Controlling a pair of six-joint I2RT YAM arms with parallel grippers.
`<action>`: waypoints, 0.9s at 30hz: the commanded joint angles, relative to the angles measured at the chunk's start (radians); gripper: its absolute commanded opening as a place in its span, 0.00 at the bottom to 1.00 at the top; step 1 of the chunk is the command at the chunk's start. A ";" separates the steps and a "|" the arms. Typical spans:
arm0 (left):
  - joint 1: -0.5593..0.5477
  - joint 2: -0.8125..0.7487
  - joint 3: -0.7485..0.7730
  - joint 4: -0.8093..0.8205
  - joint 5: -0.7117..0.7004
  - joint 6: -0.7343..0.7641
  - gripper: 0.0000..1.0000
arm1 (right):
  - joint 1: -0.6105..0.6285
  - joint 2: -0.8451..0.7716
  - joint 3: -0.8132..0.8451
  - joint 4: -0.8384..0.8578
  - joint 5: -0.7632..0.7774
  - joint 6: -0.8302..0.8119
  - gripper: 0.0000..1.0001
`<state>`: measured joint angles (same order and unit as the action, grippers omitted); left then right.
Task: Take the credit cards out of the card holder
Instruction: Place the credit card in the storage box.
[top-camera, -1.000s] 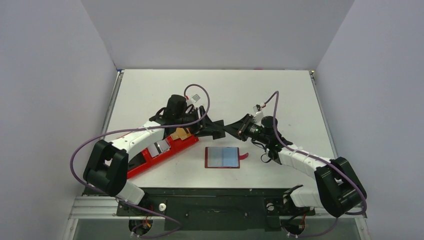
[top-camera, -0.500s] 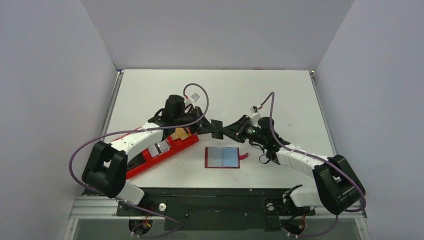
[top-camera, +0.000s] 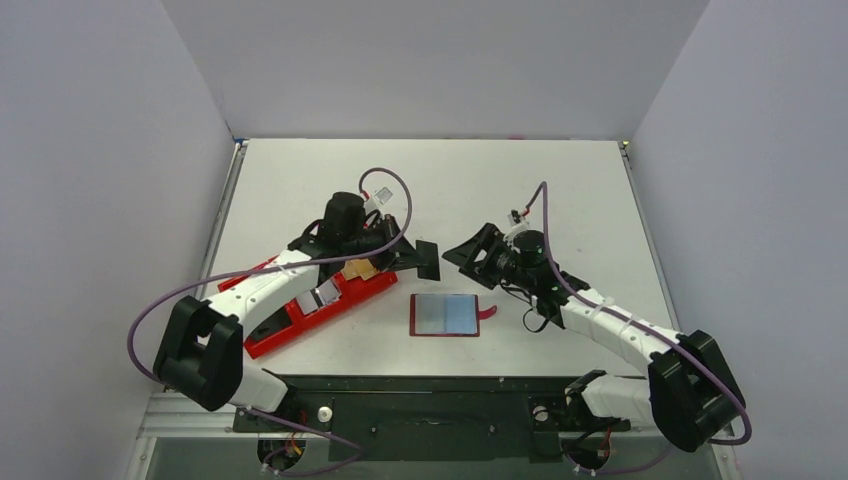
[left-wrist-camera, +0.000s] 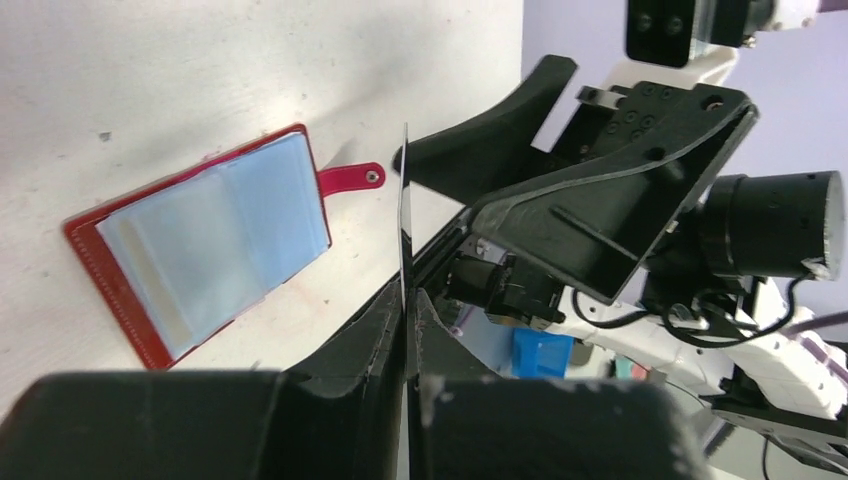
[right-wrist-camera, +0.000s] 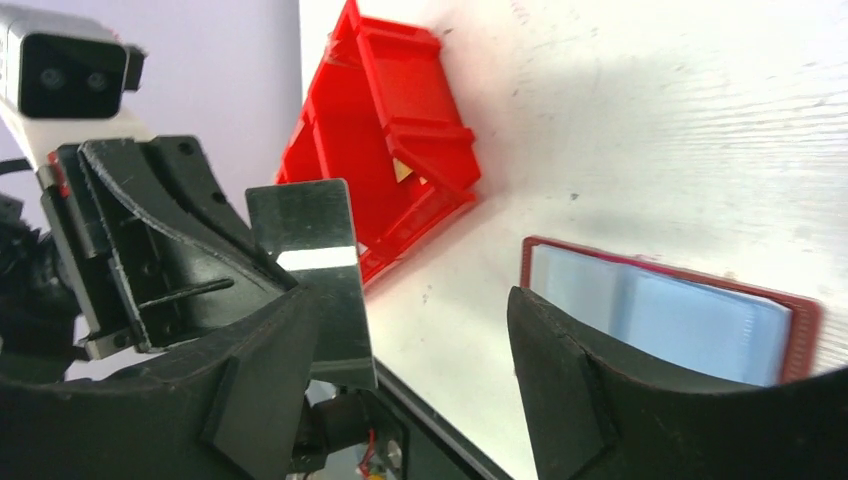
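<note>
The card holder lies open on the table, dark red with grey-blue pockets and a strap tab; it also shows in both wrist views. Above and to its left, my left gripper is shut on a dark glossy credit card, which appears edge-on between its jaws. My right gripper stands open just right of that card, its fingers apart and nothing between them. The card is beside its left finger. A tan credit card rests in the red tray.
A bright-red compartment tray lies slantwise under the left arm, left of the card holder, and shows in the right wrist view. Grey walls stand on three sides of the white table.
The left gripper shut on the card that the right gripper was holding. The right gripper opened; the left gripper moved slightly left with the card.
</note>
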<state>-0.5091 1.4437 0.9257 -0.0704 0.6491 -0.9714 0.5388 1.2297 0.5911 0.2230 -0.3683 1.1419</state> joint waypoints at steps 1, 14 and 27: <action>0.012 -0.082 0.041 -0.151 -0.106 0.097 0.00 | 0.001 -0.090 0.061 -0.159 0.149 -0.089 0.66; 0.215 -0.269 0.177 -0.726 -0.552 0.346 0.00 | 0.002 -0.165 0.107 -0.374 0.312 -0.219 0.72; 0.404 -0.363 0.168 -1.064 -0.974 0.371 0.00 | -0.001 -0.140 0.105 -0.408 0.306 -0.287 0.72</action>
<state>-0.1463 1.1114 1.0779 -1.0191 -0.1589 -0.6147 0.5385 1.0866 0.6621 -0.1829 -0.0845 0.8948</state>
